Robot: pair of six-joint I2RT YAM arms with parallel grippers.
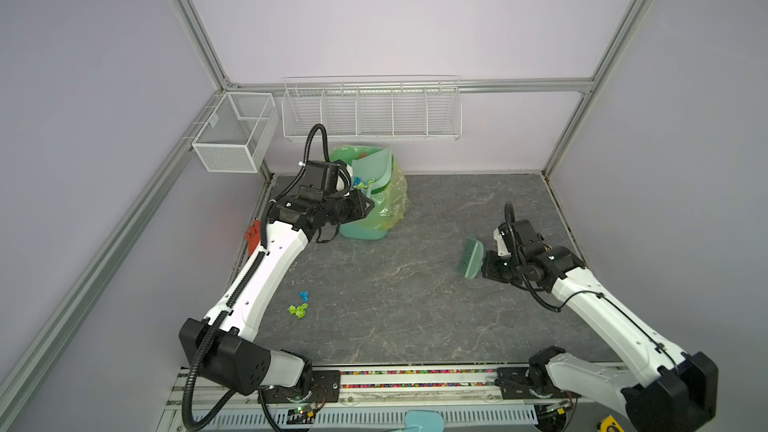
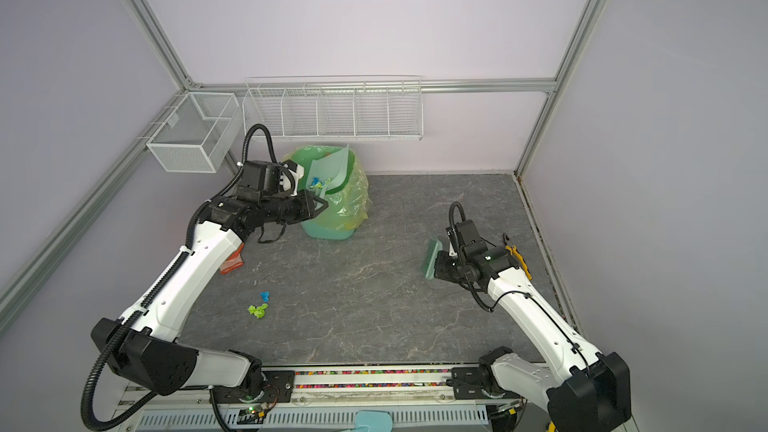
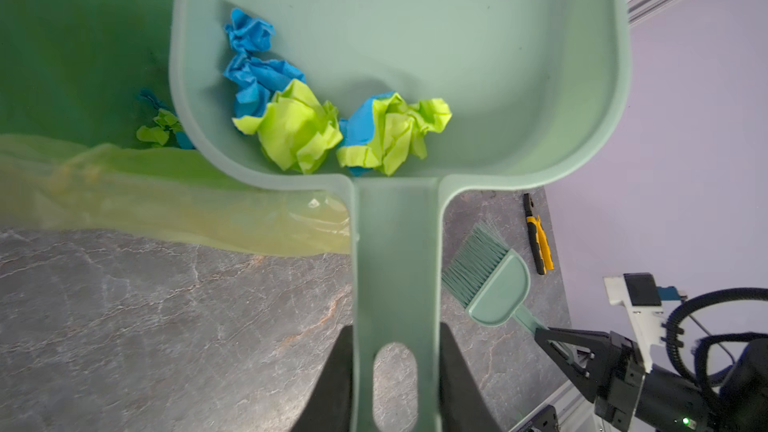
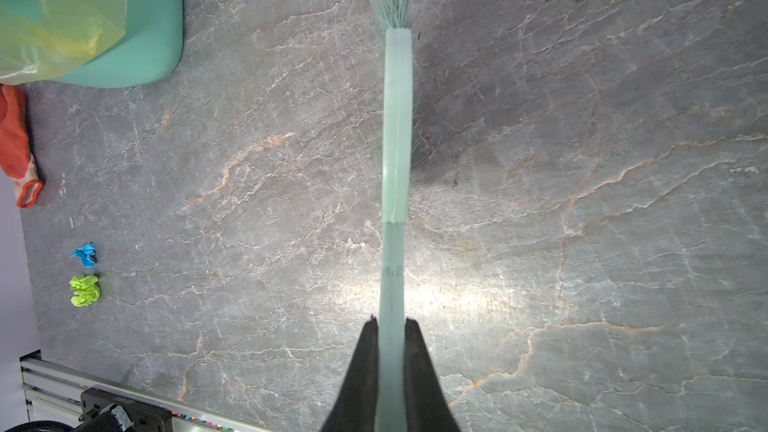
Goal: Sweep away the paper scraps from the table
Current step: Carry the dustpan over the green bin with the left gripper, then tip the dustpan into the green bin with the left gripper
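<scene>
Dustpan (image 3: 415, 35) handle is clamped by left pincer (image 3: 395, 338) over the bin (image 1: 365, 230), paper scraps (image 3: 299, 126) inside. Brush (image 4: 398, 118) is clamped by right pincer (image 4: 392, 326). Two loose scraps (image 1: 299, 309) are left on table (image 1: 415, 284), well apart from brush, nearer left arm (image 1: 266, 268).

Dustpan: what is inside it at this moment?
Three crumpled paper scraps lie at the handle end of the dustpan: one blue, one lime, one mixed. The pan covers most of the bin beneath it, so that part of its contents is hidden.
</scene>
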